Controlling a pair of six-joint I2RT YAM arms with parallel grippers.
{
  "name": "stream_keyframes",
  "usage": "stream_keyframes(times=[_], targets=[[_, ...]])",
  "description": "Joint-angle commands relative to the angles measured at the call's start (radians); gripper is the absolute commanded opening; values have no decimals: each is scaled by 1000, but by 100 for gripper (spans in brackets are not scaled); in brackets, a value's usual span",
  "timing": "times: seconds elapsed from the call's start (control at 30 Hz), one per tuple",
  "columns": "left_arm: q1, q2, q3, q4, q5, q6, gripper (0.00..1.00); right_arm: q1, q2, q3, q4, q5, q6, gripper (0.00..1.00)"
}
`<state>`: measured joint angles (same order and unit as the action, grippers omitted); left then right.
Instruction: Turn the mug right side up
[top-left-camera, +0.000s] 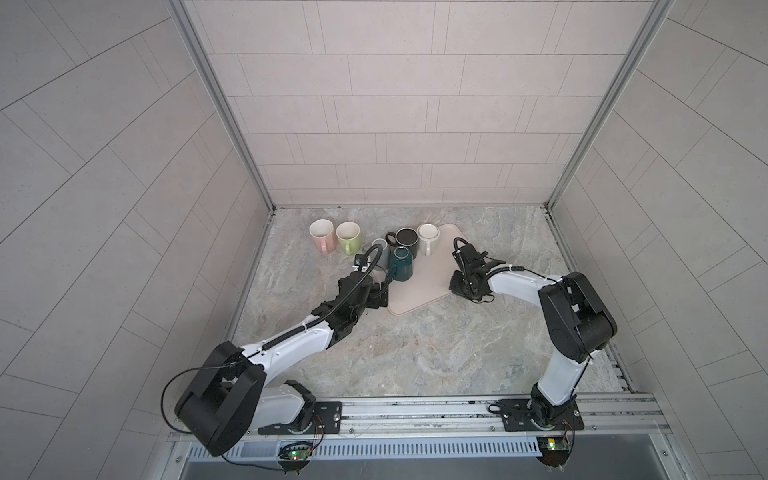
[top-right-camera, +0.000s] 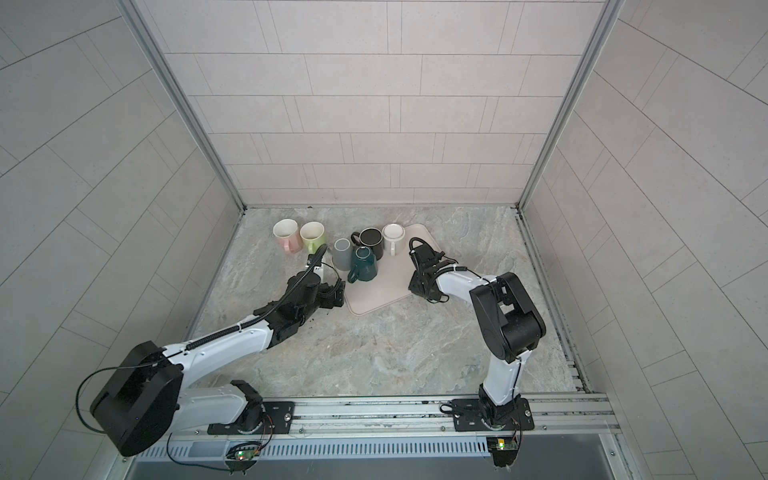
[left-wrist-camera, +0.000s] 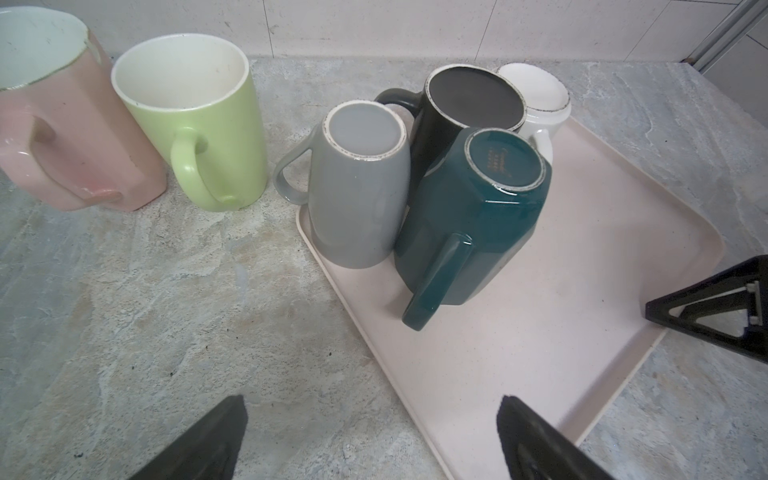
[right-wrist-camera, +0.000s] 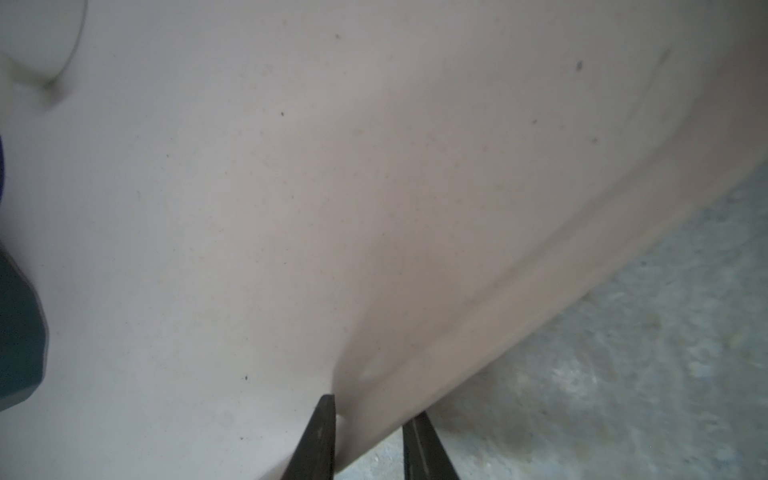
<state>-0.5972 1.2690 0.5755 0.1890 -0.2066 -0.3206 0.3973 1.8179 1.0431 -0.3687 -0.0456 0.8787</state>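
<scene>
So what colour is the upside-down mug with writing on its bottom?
The mug is dark teal green, clearest in the left wrist view.

Teal mug (right-wrist-camera: 18, 332) blurred, mostly off-frame

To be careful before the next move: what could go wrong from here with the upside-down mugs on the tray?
1. The teal mug is packed close to the grey mug and black mug; lifting it may topple them.
2. The right fingers straddle the tray rim; a slip could shift the tray.
3. The open left fingers face its handle; a handle-only grip may let it swing.
</scene>
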Motion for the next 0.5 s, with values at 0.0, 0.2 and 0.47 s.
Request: stream_keyframes(times=[0.0, 0.2, 0.47], targets=[[-4, -15, 12, 1, -15, 12, 100, 9, 156, -89, -273, 21, -85, 19], [-4, -22, 11, 0, -18, 14, 100, 23, 202, -76, -289, 24, -87, 3], [-4, -30, 9, -6, -25, 18, 100, 25, 235, -62, -290, 1, -74, 0]])
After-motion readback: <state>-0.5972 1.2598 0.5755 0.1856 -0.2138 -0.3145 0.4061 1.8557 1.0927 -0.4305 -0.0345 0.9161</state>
